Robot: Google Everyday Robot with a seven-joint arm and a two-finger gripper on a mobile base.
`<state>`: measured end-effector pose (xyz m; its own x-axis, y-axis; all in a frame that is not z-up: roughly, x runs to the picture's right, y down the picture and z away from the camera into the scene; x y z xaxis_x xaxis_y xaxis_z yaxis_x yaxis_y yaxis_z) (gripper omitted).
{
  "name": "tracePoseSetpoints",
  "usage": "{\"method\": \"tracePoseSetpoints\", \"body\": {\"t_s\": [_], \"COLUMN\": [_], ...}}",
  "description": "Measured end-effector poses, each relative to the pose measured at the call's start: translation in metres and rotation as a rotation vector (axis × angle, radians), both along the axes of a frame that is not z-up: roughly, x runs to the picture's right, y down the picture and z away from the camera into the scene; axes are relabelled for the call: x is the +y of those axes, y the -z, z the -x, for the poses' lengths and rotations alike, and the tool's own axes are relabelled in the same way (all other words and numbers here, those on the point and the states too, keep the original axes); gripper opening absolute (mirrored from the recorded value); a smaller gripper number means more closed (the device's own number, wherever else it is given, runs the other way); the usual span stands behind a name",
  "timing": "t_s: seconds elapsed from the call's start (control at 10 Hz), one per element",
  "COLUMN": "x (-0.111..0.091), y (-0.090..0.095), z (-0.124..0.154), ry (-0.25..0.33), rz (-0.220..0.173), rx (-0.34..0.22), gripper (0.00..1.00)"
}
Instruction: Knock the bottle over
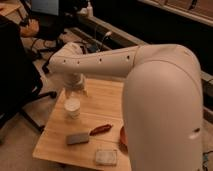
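The bottle [72, 107] is a small whitish, cup-like cylinder standing upright near the left edge of the wooden table [102, 100]. My gripper [75, 93] hangs from the white arm directly above and just behind the bottle's top. I cannot tell whether it touches the bottle. The thick upper arm [160, 105] fills the right side of the view.
A red oblong object [101, 129] lies mid-table, a grey block [77, 138] lies front left and a whitish pad [106, 157] lies at the front edge. A sliver of the red bowl [121, 138] shows beside the arm. Office chairs stand to the left.
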<state>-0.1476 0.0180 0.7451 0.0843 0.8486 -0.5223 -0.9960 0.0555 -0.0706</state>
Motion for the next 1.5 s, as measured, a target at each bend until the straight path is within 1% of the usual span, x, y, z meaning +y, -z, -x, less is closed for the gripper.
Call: {"method": "tracePoseSetpoints", "body": {"t_s": [0.1,0.2,0.4,0.5,0.6,0.7,0.8,0.9,1.0,1.2,1.5], "x": [-0.015,-0.037,-0.071,-0.096,-0.112,-0.132,-0.149,-0.162,-0.169,-0.177,-0.17], "y": [-0.007,-0.017,-0.033,-0.044,-0.05,-0.058,-0.064,-0.07,-0.075,-0.093,-0.115], "z": [0.008,0.02,0.032,0.037,0.039,0.041,0.043,0.049,0.052,0.057,0.062], "ry": [-0.001,-0.003,-0.013,-0.026,-0.03,-0.027,-0.01,0.003,0.007,0.017,0.038], "rz": [-0.027,-0.063,-0.117,-0.16,-0.186,-0.22,-0.246,-0.266,-0.277,-0.288,-0.268], "rx": [-0.01,-0.024,-0.033,-0.033,-0.03,-0.025,-0.013,-0.009,-0.007,-0.002,-0.006], "gripper": [0.65,0.62,0.44,0.32,0.24,0.13,0.04,0.0,0.0,0.0,0.0]}}
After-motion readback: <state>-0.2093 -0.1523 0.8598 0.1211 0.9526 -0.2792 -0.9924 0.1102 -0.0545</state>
